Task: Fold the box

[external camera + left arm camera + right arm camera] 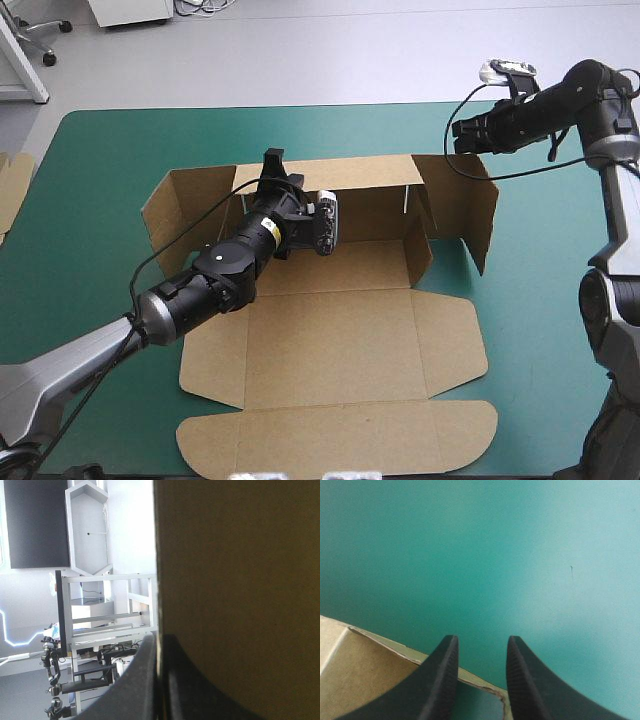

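The brown cut-board box lies mid-table on the teal-green cover, long axis 9 to 3 o'clock, lid flat toward 6; the left black fin-fingered gripper is all but closed on its raised far wall at 12; the right gripper, fingers parted and empty, hovers at 2 o'clock over the upright end flap, so that fold likely falls to it.
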{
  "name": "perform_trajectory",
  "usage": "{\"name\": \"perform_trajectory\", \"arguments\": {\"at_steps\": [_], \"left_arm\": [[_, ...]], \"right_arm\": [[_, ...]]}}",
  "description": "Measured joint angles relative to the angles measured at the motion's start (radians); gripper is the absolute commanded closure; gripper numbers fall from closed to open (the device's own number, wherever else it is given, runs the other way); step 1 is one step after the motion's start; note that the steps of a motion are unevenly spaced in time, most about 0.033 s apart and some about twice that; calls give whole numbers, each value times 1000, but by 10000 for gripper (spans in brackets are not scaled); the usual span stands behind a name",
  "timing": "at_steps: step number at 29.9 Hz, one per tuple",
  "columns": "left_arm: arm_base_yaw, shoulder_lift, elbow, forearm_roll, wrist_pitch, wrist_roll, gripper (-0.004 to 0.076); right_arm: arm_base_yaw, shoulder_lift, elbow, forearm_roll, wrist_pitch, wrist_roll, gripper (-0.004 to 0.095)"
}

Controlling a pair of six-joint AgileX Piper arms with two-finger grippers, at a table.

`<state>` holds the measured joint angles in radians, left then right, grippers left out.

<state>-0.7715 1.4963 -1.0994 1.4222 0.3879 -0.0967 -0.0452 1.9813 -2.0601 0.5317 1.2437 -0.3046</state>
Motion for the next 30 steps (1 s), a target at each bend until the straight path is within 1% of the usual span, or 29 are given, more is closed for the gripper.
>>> {"name": "perform_trajectory", "arguments": {"at_steps": [8,17,23,25,30], "left_arm": [[0,1,0,0,6,-3,738],[0,1,0,0,12,-3,738],[0,1,0,0,12,-5,738],[0,1,0,0,12,-6,738],[0,1,0,0,12,-12,738]], "right_arm": [[-7,-45,100,37,-44,-14,600],[-7,-196,327,60,-43,-86,600],[-7,-324,406,69,-67,-109,600],[-7,-362,440,81,-75,-117,614],[-7,-438,562,91,-155,-163,639]]}}
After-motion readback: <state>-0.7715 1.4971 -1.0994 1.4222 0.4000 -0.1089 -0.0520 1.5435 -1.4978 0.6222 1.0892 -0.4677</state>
